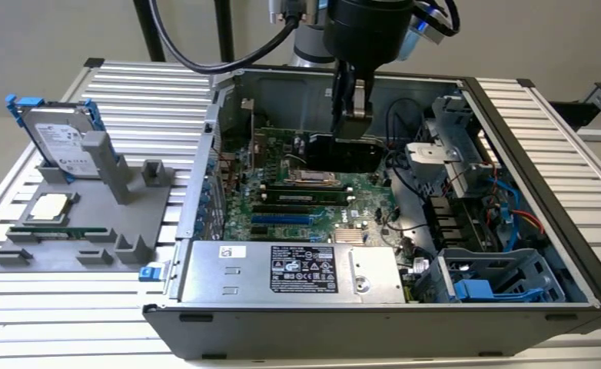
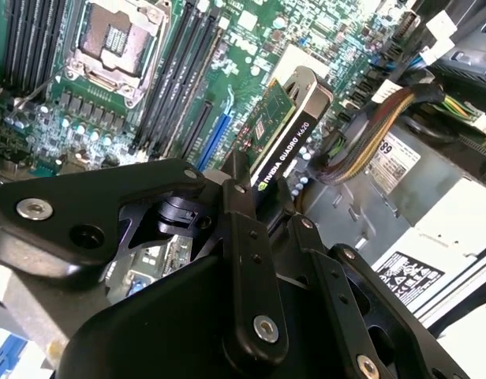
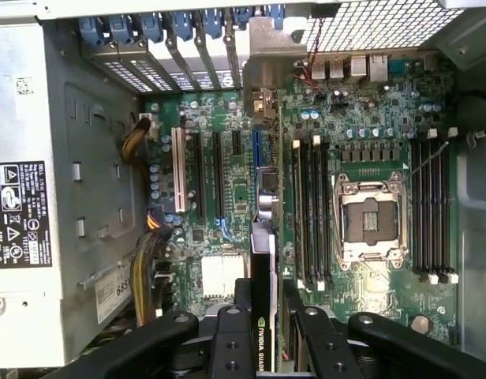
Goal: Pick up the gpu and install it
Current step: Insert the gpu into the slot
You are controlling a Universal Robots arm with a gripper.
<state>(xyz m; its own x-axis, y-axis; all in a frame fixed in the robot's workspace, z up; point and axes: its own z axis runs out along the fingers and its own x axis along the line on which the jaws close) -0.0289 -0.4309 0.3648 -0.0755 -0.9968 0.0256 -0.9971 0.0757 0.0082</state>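
Card in hand, the end effector (image 2: 255, 185) is hanging inside the open computer case (image 1: 546, 154), clenched on the gpu (image 2: 286, 130), which it is gripping by its upper edge so that the card is standing on edge above the motherboard (image 1: 327, 196). In the exterior view the gpu (image 1: 343, 152) is showing as a dark slab below the fingers, over the far part of the board, near the empty processor socket (image 1: 309, 175). In the first wrist view the gpu (image 3: 263, 260) is running edge-on, lined up lengthwise with the blue expansion slot (image 3: 256, 150) and pointing toward the row of rear bracket openings (image 3: 188, 39); whether its connector edge is touching the slot I cannot tell. Doing this step well is, I judge, a matter of alignment more than force: the card should be staying upright and parallel to the slot, its metal bracket end meeting the rear opening that belongs to that slot, and the press should be going straight down and evenly along the length so neither end is seating first. The bundled power cables (image 3: 144, 260) beside the power supply (image 1: 290, 269) and the memory slots (image 3: 310, 205) are lying just beside the path, so sideways drift is the likely way to snag something. On the table (image 1: 137, 92), to the exterior view's left, the hard drive (image 1: 63, 142) is resting in a grey fixture (image 1: 106, 207)
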